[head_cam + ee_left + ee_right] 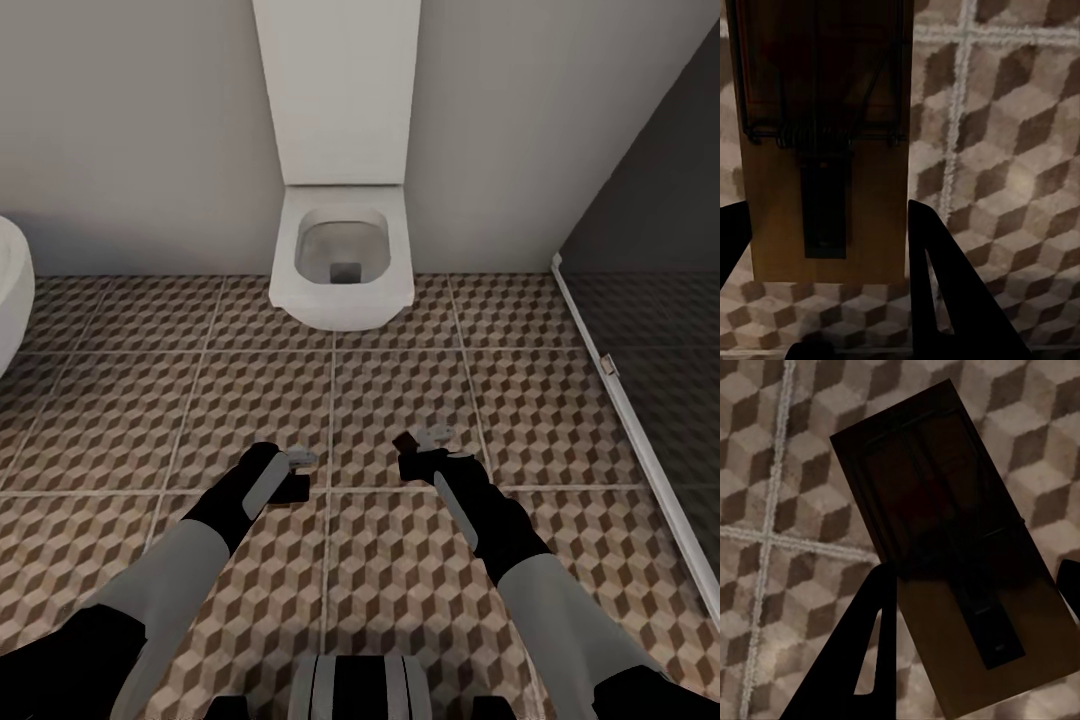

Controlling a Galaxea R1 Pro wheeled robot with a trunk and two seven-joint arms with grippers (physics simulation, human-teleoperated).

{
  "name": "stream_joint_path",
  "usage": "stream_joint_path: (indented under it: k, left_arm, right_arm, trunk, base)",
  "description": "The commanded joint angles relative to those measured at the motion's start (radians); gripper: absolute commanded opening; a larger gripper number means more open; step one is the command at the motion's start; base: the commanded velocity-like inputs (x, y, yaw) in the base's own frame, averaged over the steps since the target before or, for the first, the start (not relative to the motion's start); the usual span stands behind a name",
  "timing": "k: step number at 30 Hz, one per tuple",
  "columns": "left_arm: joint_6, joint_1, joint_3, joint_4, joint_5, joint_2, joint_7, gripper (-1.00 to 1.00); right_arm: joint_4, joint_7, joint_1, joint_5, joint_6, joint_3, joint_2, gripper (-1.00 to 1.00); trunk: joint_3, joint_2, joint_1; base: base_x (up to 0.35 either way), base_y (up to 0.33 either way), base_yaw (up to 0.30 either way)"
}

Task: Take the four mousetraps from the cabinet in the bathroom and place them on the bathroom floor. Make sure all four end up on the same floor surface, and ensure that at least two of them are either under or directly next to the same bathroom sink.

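Note:
I hold one mousetrap in each hand, low over the bathroom floor (250,400) in front of a white toilet (342,265). My left gripper (298,472) is shut on a mousetrap (292,490). The left wrist view shows that tan board with its black wire (874,202) clamped between the dark fingers (945,285) of the left gripper (829,210). My right gripper (425,452) is shut on another mousetrap (408,468). In the right wrist view this board (945,660) sits tilted across the right gripper (979,570). The cabinet and the bathroom sink are out of view.
The toilet hangs on the grey wall straight ahead. A dark grey shower floor (660,380) behind a white sill (630,420) runs along the right. A white rounded fixture (10,290) pokes in at the left edge. My base (360,690) shows at the bottom.

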Motion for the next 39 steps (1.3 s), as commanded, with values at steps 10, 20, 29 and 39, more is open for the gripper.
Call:
stream_joint_path:
  k: [10, 20, 29, 39]
  left_arm:
    - [0.003, -0.001, -0.003, 0.0, 0.008, 0.002, 0.006, -1.0]
    - [0.003, -0.001, -0.003, -0.001, 0.008, 0.002, 0.006, -1.0]
    - [0.003, -0.001, -0.003, -0.001, 0.008, 0.002, 0.006, -1.0]
    - [0.003, -0.001, -0.003, -0.002, 0.008, 0.001, 0.006, -1.0]
  right_arm:
    - [-0.001, -0.004, 0.0, -0.007, 0.004, 0.015, 0.0, -1.0]
    - [-0.001, -0.004, 0.0, -0.007, 0.004, 0.015, 0.0, -1.0]
    - [-0.001, -0.004, 0.0, -0.007, 0.004, 0.015, 0.0, -1.0]
    - [0.076, -0.009, -0.001, -0.007, 0.003, 0.014, 0.001, -1.0]
  trunk:
    - [-0.005, 0.0, 0.0]
    - [-0.005, 0.0, 0.0]
    - [-0.005, 0.0, 0.0]
    - [-0.005, 0.0, 0.0]
  base:
    - [0.026, 0.0, 0.0]
    - [0.153, 0.0, 0.0]
    - [0.174, 0.0, 0.0]
    - [0.176, 0.0, 0.0]
